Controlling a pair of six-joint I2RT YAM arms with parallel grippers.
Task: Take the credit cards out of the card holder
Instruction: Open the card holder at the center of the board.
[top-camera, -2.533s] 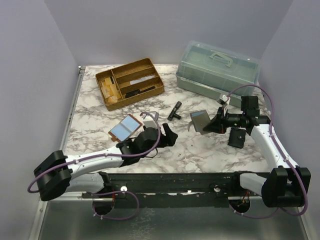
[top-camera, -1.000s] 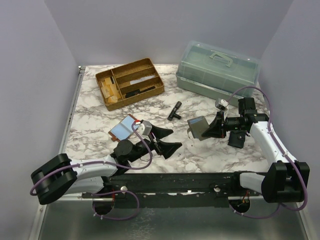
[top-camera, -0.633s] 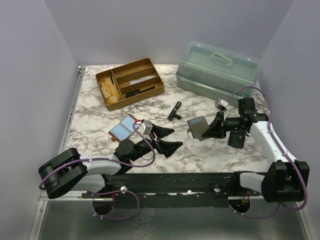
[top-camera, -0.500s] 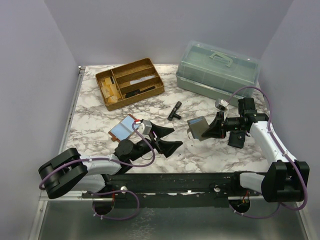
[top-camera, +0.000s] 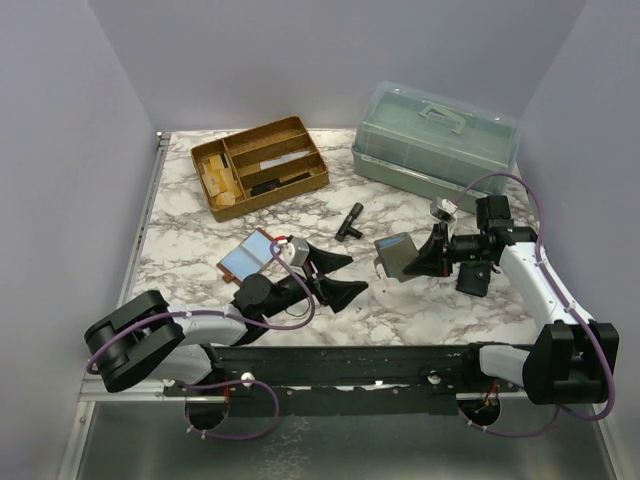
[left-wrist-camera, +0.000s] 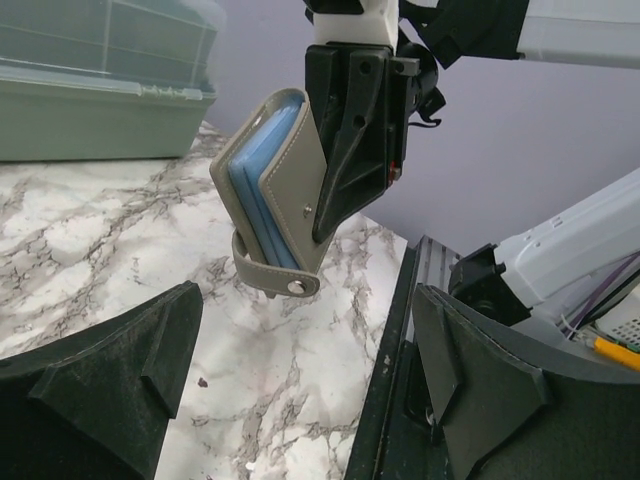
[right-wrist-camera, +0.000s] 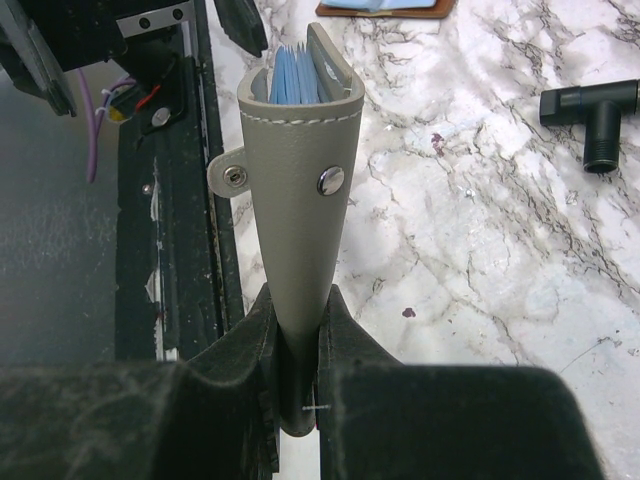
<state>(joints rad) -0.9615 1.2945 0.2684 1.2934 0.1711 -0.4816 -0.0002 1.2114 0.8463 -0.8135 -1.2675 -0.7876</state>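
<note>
Right wrist view: right gripper (right-wrist-camera: 297, 330) is clamped on the narrow end of the grey stitched-leather card holder (right-wrist-camera: 300, 180), held off the marble table (right-wrist-camera: 480, 200) at centre frame. Its open mouth shows thin light-blue credit cards (right-wrist-camera: 295, 75), none drawn out. Facing it, left gripper (left-wrist-camera: 305, 300) has fingers wide apart, empty. Top view, left of centre: brown folding holder (top-camera: 248, 258) lies flat with a light-blue face showing. Extraction from the grey one looks not yet started.
</note>
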